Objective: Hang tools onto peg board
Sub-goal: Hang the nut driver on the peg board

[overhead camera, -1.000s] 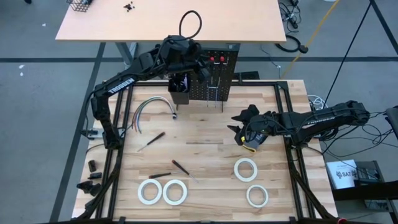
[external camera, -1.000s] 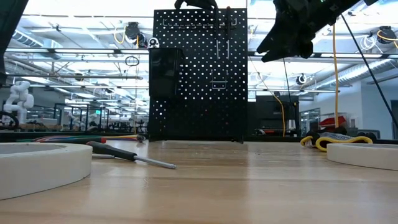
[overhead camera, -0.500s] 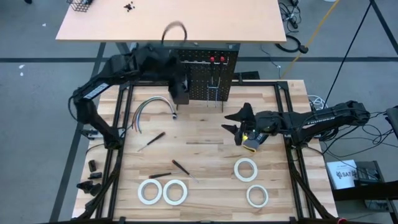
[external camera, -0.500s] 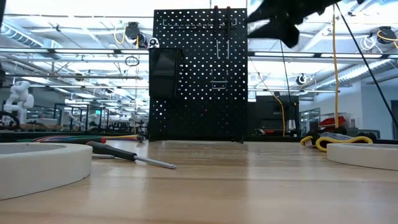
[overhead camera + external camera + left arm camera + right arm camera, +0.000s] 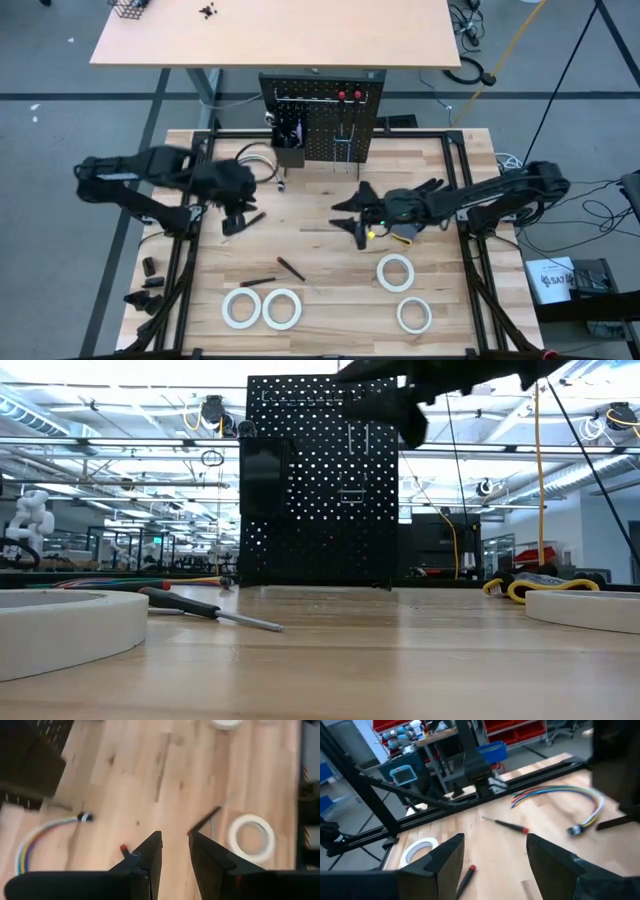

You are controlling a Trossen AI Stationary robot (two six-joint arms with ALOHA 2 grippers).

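Note:
The black peg board (image 5: 322, 120) stands upright at the table's far edge, with red-handled screwdrivers (image 5: 348, 96) and silver tools hanging on it and a small black bin (image 5: 288, 150) on its left. My left gripper (image 5: 234, 214) hovers over a red-ended screwdriver (image 5: 245, 226), its fingers a narrow gap apart (image 5: 175, 837), holding nothing. My right gripper (image 5: 348, 218) is part open and empty above the table's middle; it also shows in its own wrist view (image 5: 495, 842). Two more screwdrivers (image 5: 292, 268) and several white tape rolls (image 5: 282, 308) lie flat on the near part of the table.
The curved multicoloured cable bundle (image 5: 245, 168) lies left of the peg board. A black-and-yellow flat object (image 5: 403, 233) lies under my right arm. Two tape rolls (image 5: 395, 271) lie near right. Black frame rails (image 5: 180, 250) run along the table's left and right sides.
My left gripper has swung away from the peg board's bin, toward the table's left and near edge and down, to above the screwdriver by the cable bundle. My right gripper has gone toward the table's left edge, away from the black-and-yellow object.

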